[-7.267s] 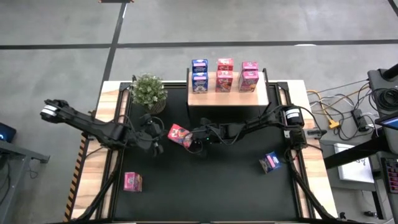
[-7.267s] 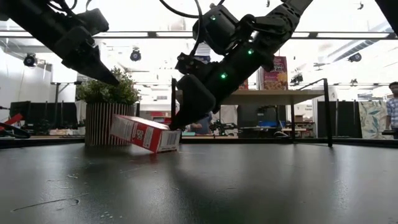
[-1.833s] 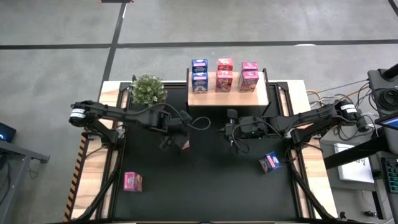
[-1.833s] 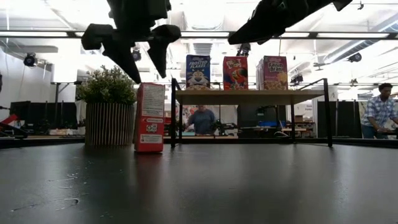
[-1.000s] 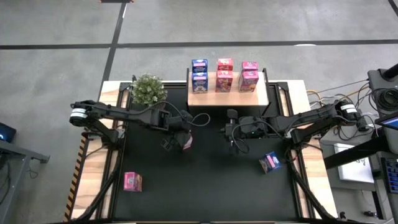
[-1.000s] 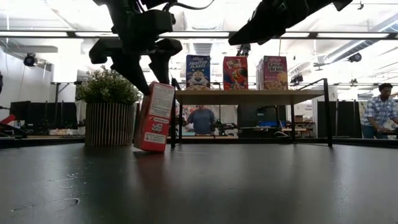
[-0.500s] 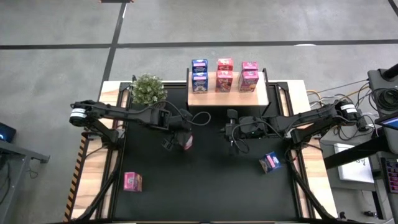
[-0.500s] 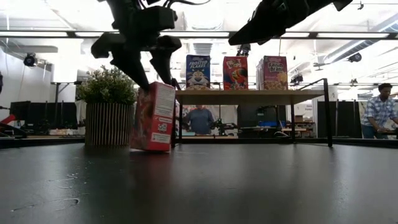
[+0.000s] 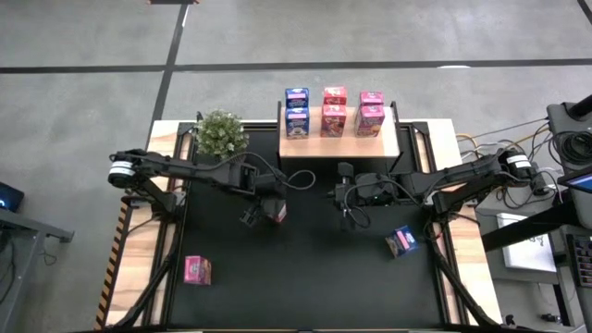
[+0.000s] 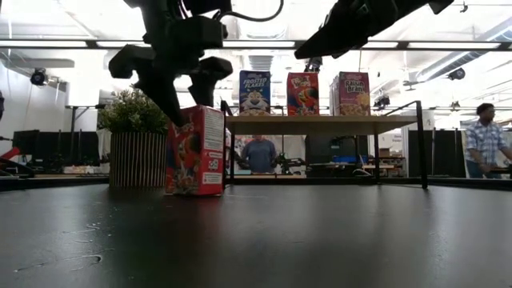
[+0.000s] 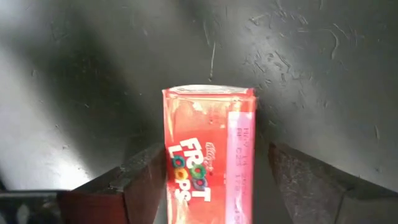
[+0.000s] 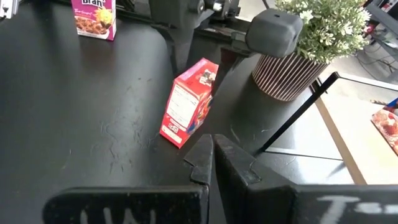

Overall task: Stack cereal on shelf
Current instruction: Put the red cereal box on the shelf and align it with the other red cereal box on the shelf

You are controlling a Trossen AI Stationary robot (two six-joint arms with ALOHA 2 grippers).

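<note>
On the table [image 9: 305,277], near the plant [image 9: 220,134]: red cereal box [image 10: 194,150] upright, between spread fingers of left pincer [image 9: 267,209], ungripped. Right pincer [image 9: 344,205] pressed together, raised, before the shelf [image 9: 339,143].

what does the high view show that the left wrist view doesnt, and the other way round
Only the high view shows the shelf with boxes standing on it, the potted plant, a pink box and a blue box lying loose on the black tabletop, and the right gripper, shut and idle at mid-table.

Only the left wrist view shows the Froot Loops lettering on the red box and that box sitting between two spread fingers.

Both show the left gripper over the red box on the tabletop.
</note>
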